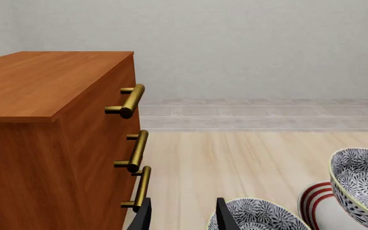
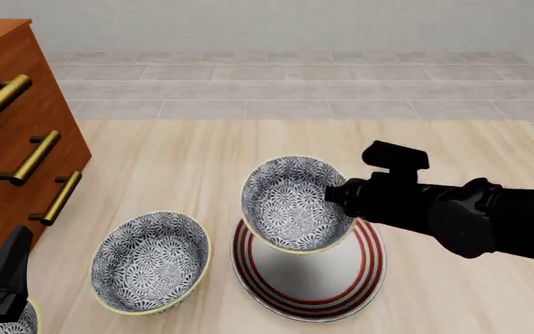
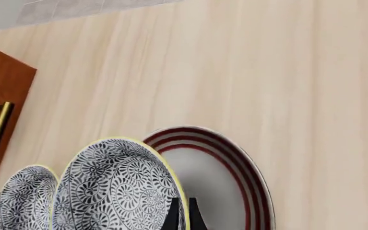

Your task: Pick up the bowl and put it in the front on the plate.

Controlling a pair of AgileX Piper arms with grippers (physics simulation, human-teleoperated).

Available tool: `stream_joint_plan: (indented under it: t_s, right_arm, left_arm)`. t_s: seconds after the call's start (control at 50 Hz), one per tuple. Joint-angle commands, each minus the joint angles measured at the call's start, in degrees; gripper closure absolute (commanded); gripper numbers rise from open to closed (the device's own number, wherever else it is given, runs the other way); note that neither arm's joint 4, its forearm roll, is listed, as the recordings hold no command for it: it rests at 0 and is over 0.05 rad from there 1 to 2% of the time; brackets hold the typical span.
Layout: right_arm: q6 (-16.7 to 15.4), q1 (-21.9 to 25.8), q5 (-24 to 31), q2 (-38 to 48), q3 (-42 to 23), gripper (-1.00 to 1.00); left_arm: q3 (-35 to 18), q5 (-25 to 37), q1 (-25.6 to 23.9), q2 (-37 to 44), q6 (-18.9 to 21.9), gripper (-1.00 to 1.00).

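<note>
A: Where was the bowl (image 2: 294, 203) at this moment?

B: It was lifted in the air, tilted on its side, directly above the plate (image 2: 310, 273). The right gripper (image 3: 182, 214) held it by the rim. In the right wrist view the two thin fingers stood very close together, with the yellowish rim of the bowl between them.

A: And the plate?

B: It lay flat on the wooden table (image 2: 415, 160), under the bowl. Its red rings were visible around the bowl in the front view.

A: What about the other arm?

B: The left gripper (image 1: 182, 215) was low at the near left corner of the table. Its fingers were apart and nothing was between them.

A: Was there something else?

B: Yes, a second bowl (image 2: 150, 261) with the same pattern stood on the table just beside the plate, on its left. A brown cabinet (image 2: 11, 160) with brass handles stood at the far left.
</note>
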Motion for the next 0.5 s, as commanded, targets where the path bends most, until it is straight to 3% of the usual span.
stream_joint_plan:
  t_s: [0.02, 0.5]
  right_arm:
    - [0.42, 0.5, -1.2, 0.42, 1.23, 1.0]
    - [1.76, 1.26, -5.22, 2.99, 5.05, 1.0]
  left_arm:
    - [0.0, 0.0, 0.0, 0.0, 0.0, -1.0]
    - [0.0, 0.0, 0.0, 0.0, 0.0, -1.0]
